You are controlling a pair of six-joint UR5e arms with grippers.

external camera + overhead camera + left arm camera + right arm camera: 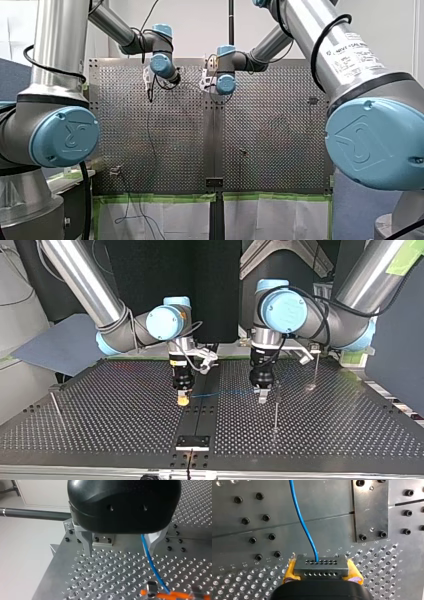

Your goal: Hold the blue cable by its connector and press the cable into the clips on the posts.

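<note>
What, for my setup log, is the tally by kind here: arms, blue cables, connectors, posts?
Arms: 2 (my left arm, my right arm)
Blue cable: 1
Connector: 1
Posts: 3 ()
Total: 7

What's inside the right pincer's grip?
My right pincer clamps a grey connector between yellow pads; the blue cable enters one of its top holes. The connector's lower end is hidden behind the pincer's black body.
</note>
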